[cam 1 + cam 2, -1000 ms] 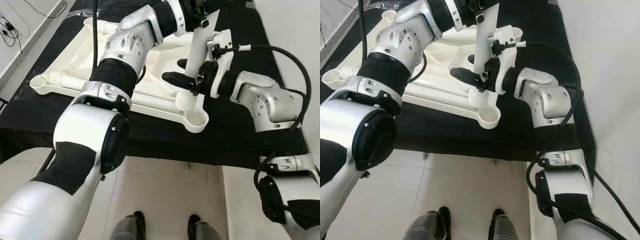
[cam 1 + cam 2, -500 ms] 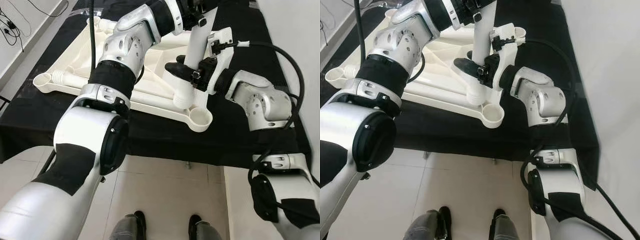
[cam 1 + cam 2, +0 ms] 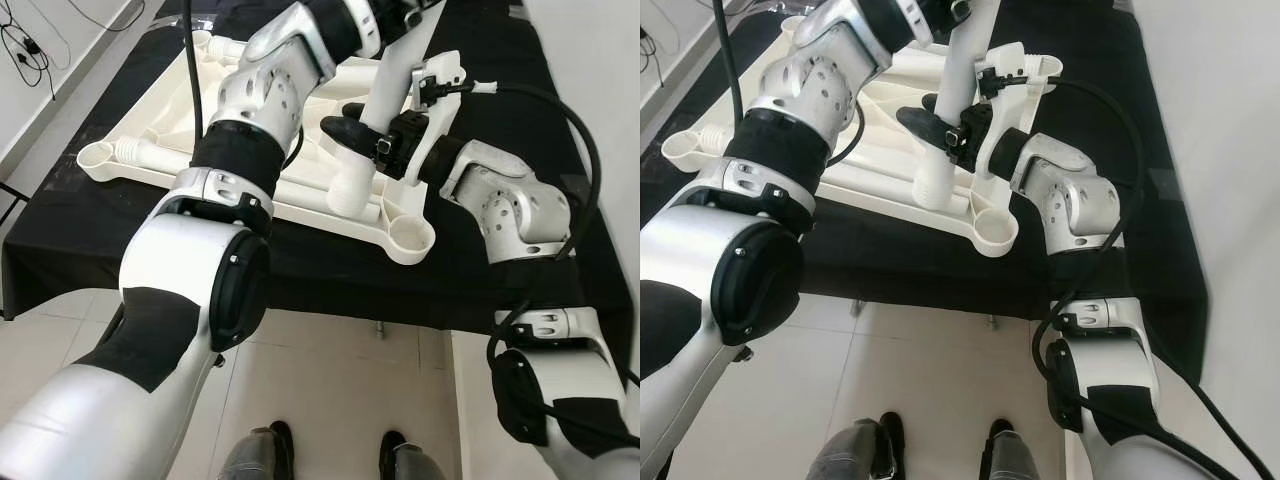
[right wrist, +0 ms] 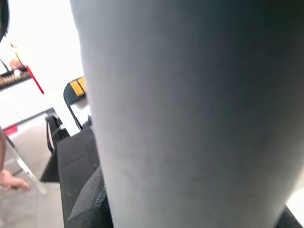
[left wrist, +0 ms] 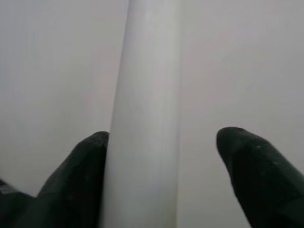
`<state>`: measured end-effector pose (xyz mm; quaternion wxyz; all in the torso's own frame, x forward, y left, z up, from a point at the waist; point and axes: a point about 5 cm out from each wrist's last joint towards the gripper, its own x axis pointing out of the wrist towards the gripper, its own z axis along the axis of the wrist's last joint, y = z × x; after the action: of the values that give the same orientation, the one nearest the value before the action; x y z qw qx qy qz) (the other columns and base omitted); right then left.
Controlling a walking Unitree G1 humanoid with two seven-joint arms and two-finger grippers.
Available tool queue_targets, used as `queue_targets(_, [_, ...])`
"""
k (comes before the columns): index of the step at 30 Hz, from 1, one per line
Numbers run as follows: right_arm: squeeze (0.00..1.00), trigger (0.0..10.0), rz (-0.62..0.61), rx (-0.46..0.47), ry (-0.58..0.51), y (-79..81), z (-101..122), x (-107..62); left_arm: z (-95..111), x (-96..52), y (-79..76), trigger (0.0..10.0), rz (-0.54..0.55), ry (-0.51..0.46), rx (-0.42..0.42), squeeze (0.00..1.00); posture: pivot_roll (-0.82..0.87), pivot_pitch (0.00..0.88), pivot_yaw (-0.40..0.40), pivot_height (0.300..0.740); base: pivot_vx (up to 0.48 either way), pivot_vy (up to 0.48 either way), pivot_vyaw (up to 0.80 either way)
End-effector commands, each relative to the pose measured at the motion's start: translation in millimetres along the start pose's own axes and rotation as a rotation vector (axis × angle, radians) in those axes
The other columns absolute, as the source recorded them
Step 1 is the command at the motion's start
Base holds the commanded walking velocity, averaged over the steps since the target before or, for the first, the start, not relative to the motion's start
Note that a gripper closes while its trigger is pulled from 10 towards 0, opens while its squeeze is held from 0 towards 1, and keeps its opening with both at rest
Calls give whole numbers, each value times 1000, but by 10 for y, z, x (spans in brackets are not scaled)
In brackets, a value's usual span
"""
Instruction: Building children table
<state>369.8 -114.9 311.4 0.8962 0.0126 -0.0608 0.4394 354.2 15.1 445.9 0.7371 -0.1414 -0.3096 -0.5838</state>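
Step in hand: fitting a white table leg (image 3: pixel 385 105) into the upturned white tabletop (image 3: pixel 170 110), which lies on a surface draped in black cloth (image 3: pixel 90 225).
Leg: tilted, its top leaning toward 1 o'clock; its ribbed lower end (image 3: pixel 345 190) hangs just beside the near-right corner socket (image 3: pixel 412 236), at about 10 o'clock of it, not in it.
Left claw: up at 12 o'clock on the leg's upper part; in the left wrist view one finger (image 5: pixel 78 175) touches the leg and the other (image 5: pixel 259 175) stands apart, so the hold looks loose.
Right claw (image 3: pixel 362 135): on the lower part of the leg, with one black finger reaching past it toward 9 o'clock; I cannot tell if it is clamped.
Next move, as I judge: swing the lower end toward 4 o'clock over the socket, stand the leg upright, then press down.
Other things: another leg (image 3: pixel 150 155) lies flat by the socket at 9 o'clock of the tabletop; cables (image 3: pixel 25 35) lie on the floor at 10 o'clock.
In the way: the tabletop's raised ribs beside the socket may catch the leg's end.
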Motion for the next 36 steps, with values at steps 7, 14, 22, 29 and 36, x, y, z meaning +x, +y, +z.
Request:
queue_targets(7, [0,0,-150,-64,-2,-248,84,-117,811,-319,58,10000,26,-157,62,1000,-17,223,42,740,0,0,0])
queue_targets(14, [0,0,-323,-68,-207,-543,411,-446,1097,-857,43,10000,172,-186,104,1000,-2,222,17,740,0,0,0])
queue_targets(22, [0,1176,-201,-91,-321,-457,520,-638,601,-1678,-160,10000,375,-9,-56,1000,2,227,15,740,0,0,0])
queue_targets(29, [0,10000,151,-123,-205,-66,157,-768,-256,-2258,-828,10000,437,320,-202,0,18,257,26,740,0,0,0])
queue_targets(36, [0,10000,314,-99,-127,99,-80,-823,-633,-2485,-1240,10000,419,525,-226,0,24,275,34,740,0,0,0])
